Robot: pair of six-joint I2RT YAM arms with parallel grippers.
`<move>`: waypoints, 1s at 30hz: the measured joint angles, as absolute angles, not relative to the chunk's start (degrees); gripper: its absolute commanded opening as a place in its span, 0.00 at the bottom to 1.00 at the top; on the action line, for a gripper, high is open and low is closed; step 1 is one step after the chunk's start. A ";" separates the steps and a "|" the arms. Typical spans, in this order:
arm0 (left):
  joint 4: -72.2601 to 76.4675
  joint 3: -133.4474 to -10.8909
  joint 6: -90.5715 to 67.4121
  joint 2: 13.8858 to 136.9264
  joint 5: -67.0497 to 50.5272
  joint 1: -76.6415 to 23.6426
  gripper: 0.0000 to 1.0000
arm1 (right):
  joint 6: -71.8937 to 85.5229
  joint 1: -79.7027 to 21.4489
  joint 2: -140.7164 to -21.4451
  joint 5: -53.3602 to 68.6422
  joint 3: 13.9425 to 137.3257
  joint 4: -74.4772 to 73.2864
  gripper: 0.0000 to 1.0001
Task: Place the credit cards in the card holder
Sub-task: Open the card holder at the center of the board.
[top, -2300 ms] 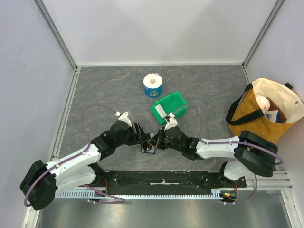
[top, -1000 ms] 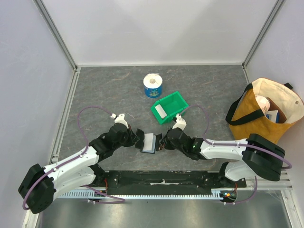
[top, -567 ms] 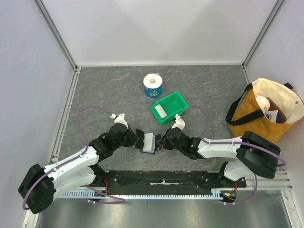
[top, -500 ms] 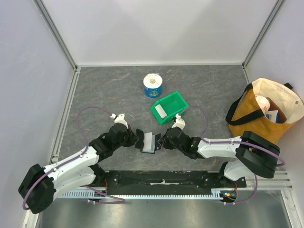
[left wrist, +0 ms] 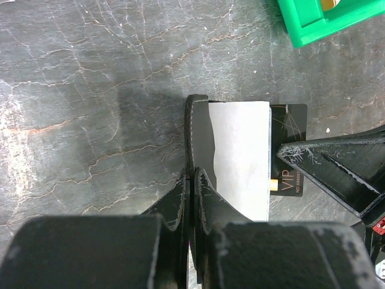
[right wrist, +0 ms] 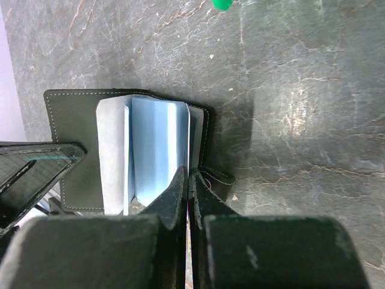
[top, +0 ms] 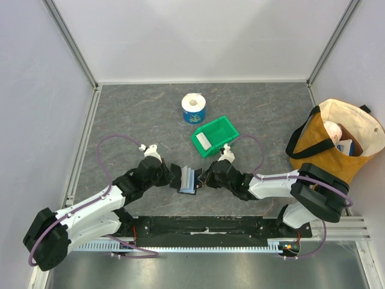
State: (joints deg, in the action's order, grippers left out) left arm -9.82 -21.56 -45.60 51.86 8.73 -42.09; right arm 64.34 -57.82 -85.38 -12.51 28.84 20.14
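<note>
Reading from the left, we are finding the left jaws pinched tight on the thin black leaf of the card holder [right wrist: 71,144], which is sitting between the two arms near the front of the bench [top: 132,120], its bluish pockets fanning open toward the right wrist camera; whether it is resting on the bench or hanging clear, we are not managing to tell. Next to the right, in the left wrist view, the holder's whitish pocket pages are lying against that leaf, their long axis running across the line that joins the two sets of jaws; just beyond it the black card [left wrist: 291,123] is showing as a narrow strip poking out past the pages' far edge, so we are judging it only partly seated. Furthest right, the right jaws are drawn down to a thin slit, their tip meeting that exposed strip; whether they are gripping the card, the holder's other leaf, or both, we are unable to say. As we are judging it, the coming move is turning on this: the black card is protruding toward the right jaws, making the right arm the nearer one, so the push is needing to run leftward, square to the card's long edge, while the left jaws are bracing the holder.
</note>
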 measured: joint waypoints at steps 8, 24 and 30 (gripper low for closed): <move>-9.89 -20.69 -45.71 52.47 9.58 -42.06 0.02 | 63.81 -57.82 -85.97 -10.24 28.84 22.28 0.00; -10.50 -17.50 -46.44 54.46 11.46 -41.60 0.02 | 60.75 -57.91 -88.79 -2.13 31.86 28.51 0.00; -8.49 -16.40 -46.39 54.89 10.46 -41.58 0.02 | 59.77 -57.91 -89.84 -1.19 32.14 29.56 0.00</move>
